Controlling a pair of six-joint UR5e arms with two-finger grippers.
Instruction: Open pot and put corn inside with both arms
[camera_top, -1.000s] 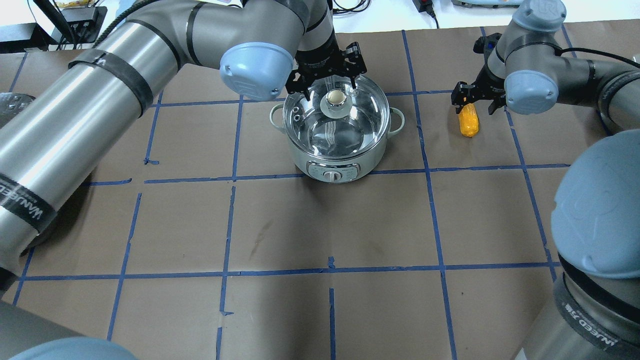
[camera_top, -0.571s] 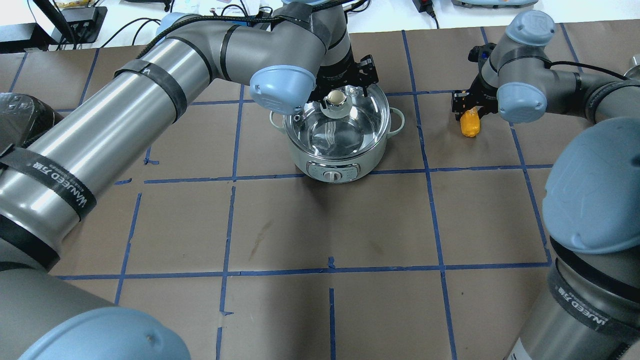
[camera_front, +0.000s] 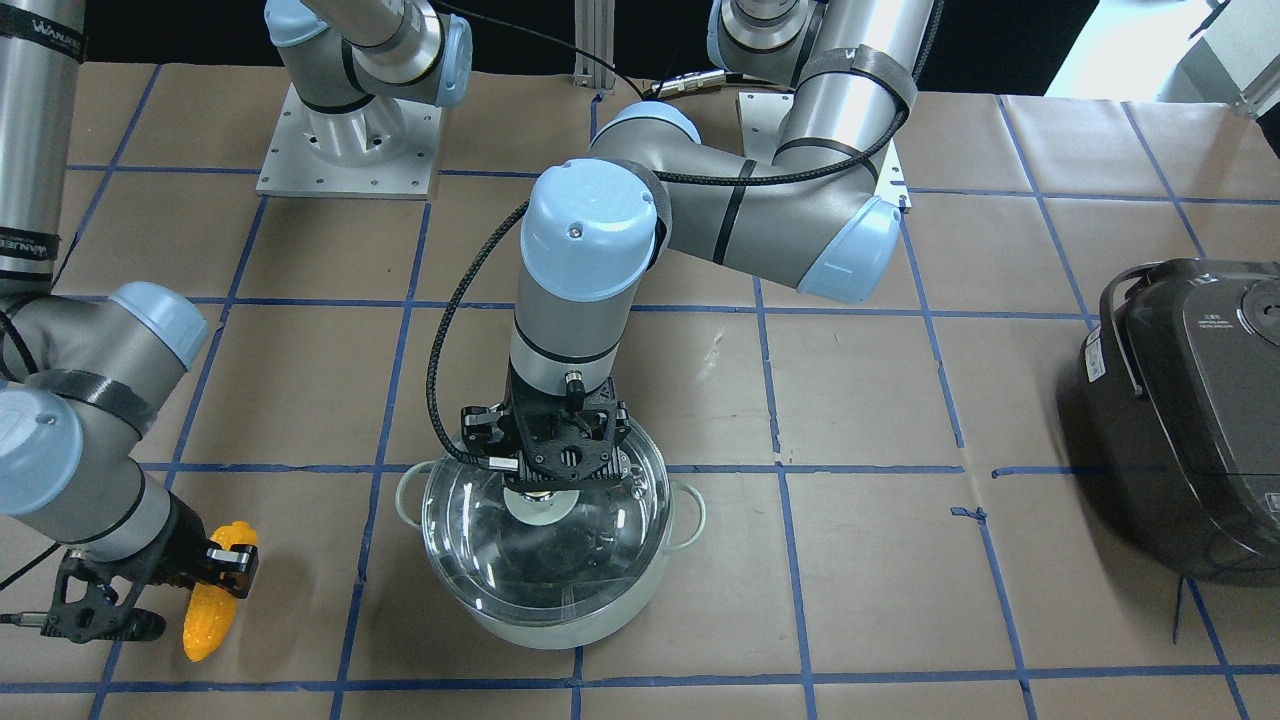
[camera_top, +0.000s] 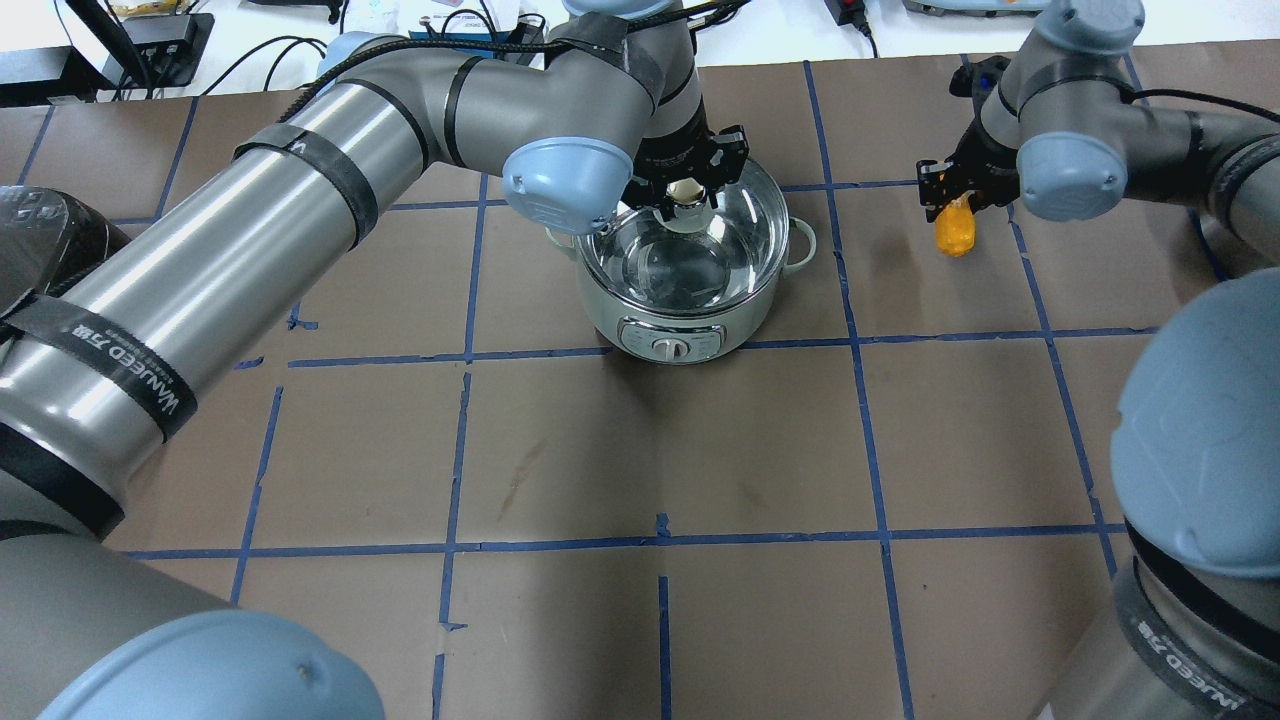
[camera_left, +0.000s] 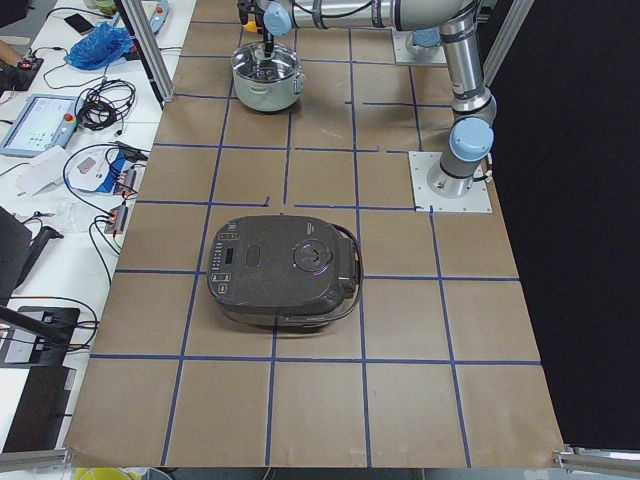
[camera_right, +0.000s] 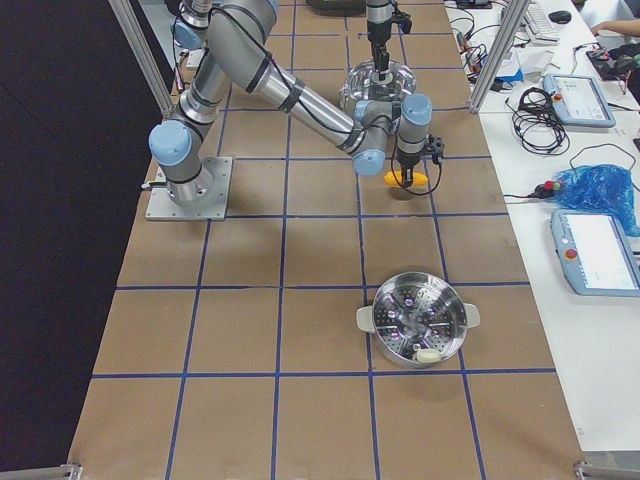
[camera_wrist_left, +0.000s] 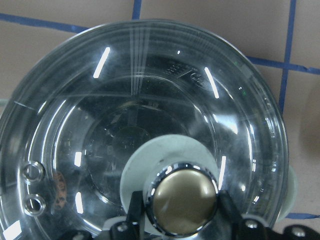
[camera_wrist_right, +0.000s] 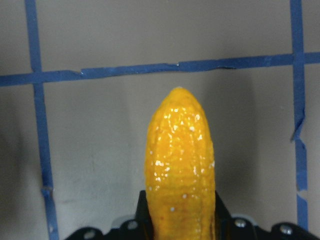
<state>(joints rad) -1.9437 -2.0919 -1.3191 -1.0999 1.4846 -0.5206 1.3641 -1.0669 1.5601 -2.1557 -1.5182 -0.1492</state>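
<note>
The pot (camera_top: 690, 330) stands at the table's far middle, mint-white outside, with its glass lid (camera_top: 690, 262) on top. My left gripper (camera_top: 688, 190) is closing on the lid's round knob (camera_wrist_left: 182, 200), with a finger at each side in the left wrist view. From the front, this gripper (camera_front: 545, 480) sits right on the lid (camera_front: 540, 560). My right gripper (camera_top: 955, 195) is shut on the far end of the yellow-orange corn (camera_top: 955, 232). The corn (camera_wrist_right: 180, 165) hangs from the jaws a little above the paper. It also shows in the front view (camera_front: 212, 605).
A big dark grey rice cooker (camera_front: 1190, 420) stands at the table's end on my left. A steel steamer basket (camera_right: 375, 318) stands at the end on my right. Brown paper with blue tape lines covers the table.
My left gripper came down from above the lid's far side and began to close on the knob; the pot shifted slightly right. My right gripper closed on the corn and raised it off the paper.
</note>
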